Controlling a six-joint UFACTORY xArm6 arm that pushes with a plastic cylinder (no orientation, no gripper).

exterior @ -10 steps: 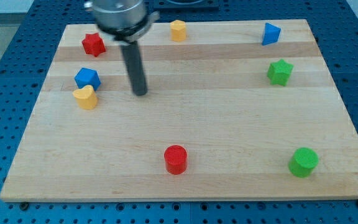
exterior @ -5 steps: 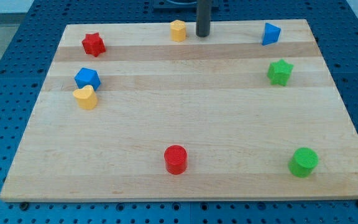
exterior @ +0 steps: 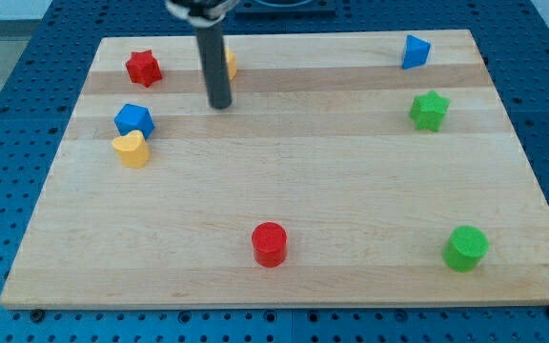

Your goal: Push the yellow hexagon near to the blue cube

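Observation:
The yellow hexagon (exterior: 231, 65) lies near the view's top, left of centre, mostly hidden behind my rod. Only its right edge shows. My tip (exterior: 219, 105) rests on the board just below and left of the hexagon. The blue cube (exterior: 133, 120) sits at the view's left, well to the left of my tip and a little lower. It touches a yellow heart (exterior: 132, 150) just below it.
A red star (exterior: 143, 68) is at the top left. A blue triangular block (exterior: 414, 51) is at the top right, with a green star (exterior: 429, 110) below it. A red cylinder (exterior: 269, 244) and a green cylinder (exterior: 466, 248) sit near the bottom.
My tip swung from the hexagon's right side to the left and down. The yellow hexagon has slid left and slightly down. The other blocks have not moved.

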